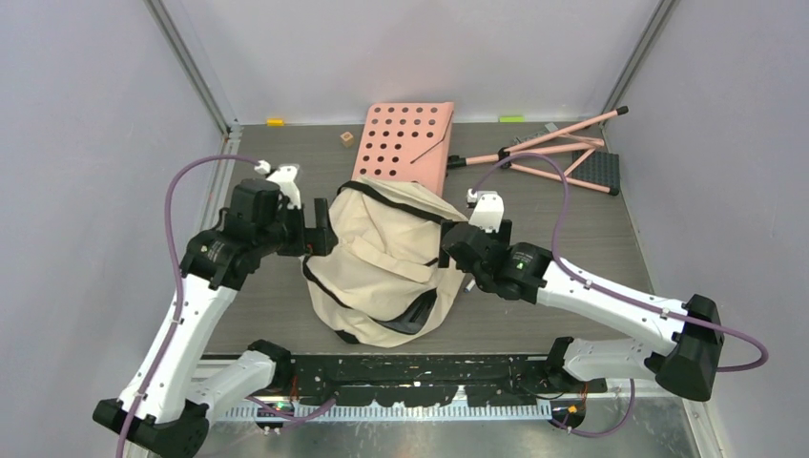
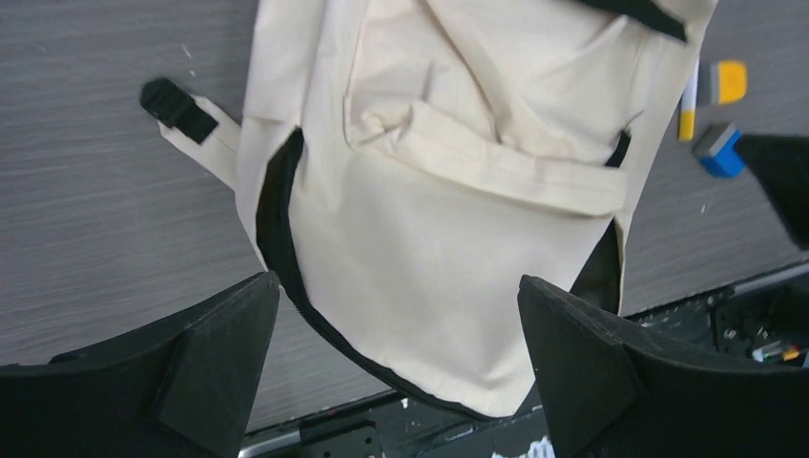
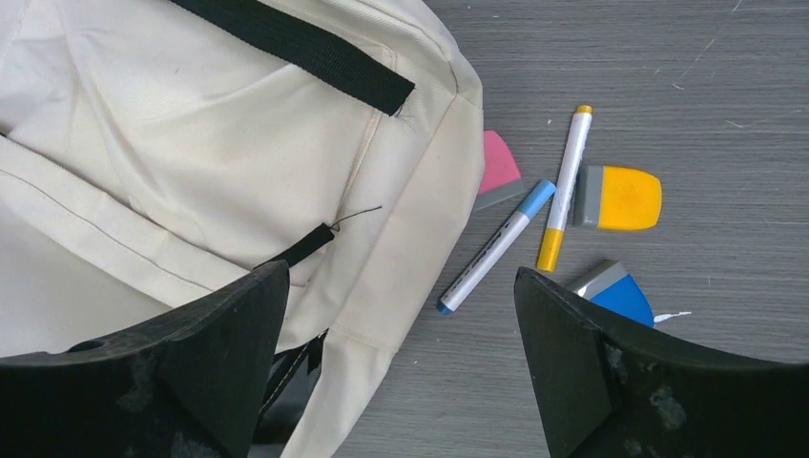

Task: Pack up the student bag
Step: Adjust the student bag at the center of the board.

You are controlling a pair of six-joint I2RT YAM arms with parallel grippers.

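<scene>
A grey wood-grain table (image 1: 611,239) fills a booth with pale walls and metal corner posts. On the left, the left gripper (image 1: 320,229) hangs right against the left side of the backpack. Its wrist camera shows the jaws spread wide and gripping nothing, with cream fabric lying below them.

The backpack (image 1: 382,258) — cream cloth with black straps and zip trim — sits slumped in the middle of the table, towards the front edge, between the two arms. Behind it is a pink board (image 1: 405,143) with round holes, its near edge hidden by the bag, and a small wooden cube (image 1: 346,138) sits just left of the board.

The right gripper (image 1: 448,250) hangs at the bag's right side, jaws also spread and holding nothing. Its wrist camera shows small things on the table beside the bag: a pink block (image 3: 496,167) partly tucked under the fabric, a blue-capped marker (image 3: 496,246), a yellow-capped marker (image 3: 565,191), a yellow block (image 3: 620,197) and a blue block (image 3: 620,296). At the back right, a pink folding stand (image 1: 596,174) lies collapsed.
</scene>
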